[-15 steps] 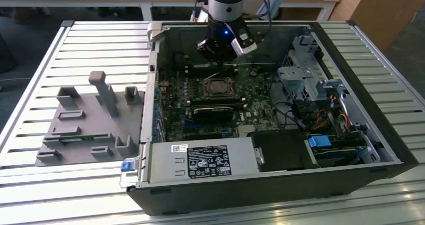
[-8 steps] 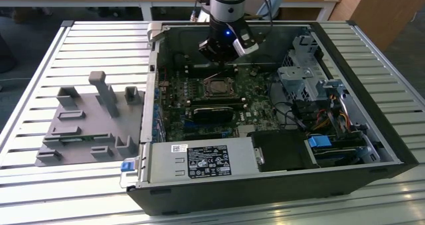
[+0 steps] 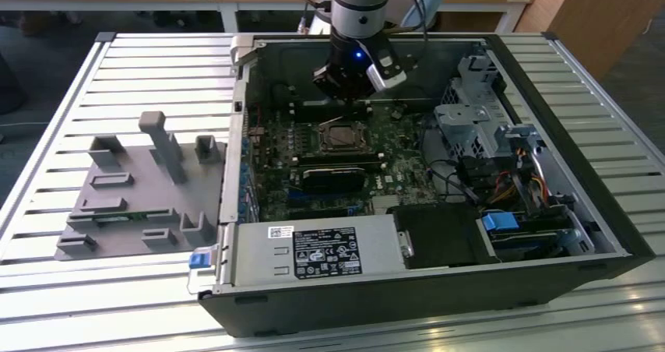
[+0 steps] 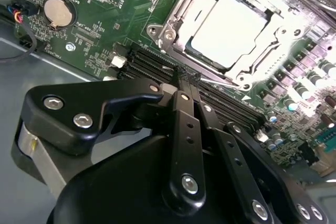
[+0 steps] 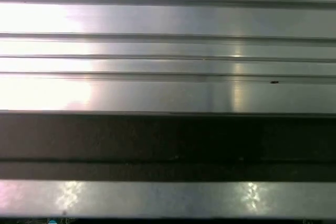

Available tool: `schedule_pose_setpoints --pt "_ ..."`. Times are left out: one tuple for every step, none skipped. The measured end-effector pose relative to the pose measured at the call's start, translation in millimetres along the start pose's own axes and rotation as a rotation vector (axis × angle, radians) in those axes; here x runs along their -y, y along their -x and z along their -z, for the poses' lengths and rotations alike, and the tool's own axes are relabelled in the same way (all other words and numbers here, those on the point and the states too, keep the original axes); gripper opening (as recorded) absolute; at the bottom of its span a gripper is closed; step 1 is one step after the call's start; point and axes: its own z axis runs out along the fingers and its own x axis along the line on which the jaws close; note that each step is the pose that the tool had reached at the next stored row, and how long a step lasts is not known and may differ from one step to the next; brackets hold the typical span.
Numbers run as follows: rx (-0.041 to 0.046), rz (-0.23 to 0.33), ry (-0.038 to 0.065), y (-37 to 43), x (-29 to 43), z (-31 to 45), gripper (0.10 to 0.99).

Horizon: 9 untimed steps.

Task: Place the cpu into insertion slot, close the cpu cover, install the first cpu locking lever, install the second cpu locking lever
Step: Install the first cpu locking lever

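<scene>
Where the exterior view looks down on the open computer case (image 3: 437, 290) on the slatted desk (image 3: 62, 95), the pincer (image 3: 348, 95) hangs just behind the insertion slot (image 3: 340, 136). The second wrist view shows the pincer (image 4: 188, 80) pressed together, holding nothing, near the cpu (image 4: 228, 30), which sits under the closed cpu cover (image 4: 181, 11). The first wrist view shows desk slats (image 5: 168, 51).
</scene>
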Motion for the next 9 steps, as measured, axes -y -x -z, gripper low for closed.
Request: schedule_pose_setpoints --pt "0.0000 0.000 0.000 0.3 0.1 -1.1 0.114" --pt "-0.0001 0.000 0.000 0.7 0.2 -2.3 0.114" --pt "-0.0001 0.000 0.000 0.9 0.2 -3.3 0.114" --pt "-0.0001 0.000 0.000 1.1 0.3 -4.4 0.114" --pt "-0.0002 0.000 0.000 1.4 0.4 -5.2 0.114" --pt "-0.0004 0.000 0.000 1.8 0.4 -5.9 0.114" --pt "-0.0006 0.000 0.000 2.3 0.4 -6.5 0.114" --pt "-0.0008 0.000 0.000 2.7 0.5 -7.0 0.114" --pt "-0.0009 0.000 0.000 3.0 0.5 -7.5 0.114"
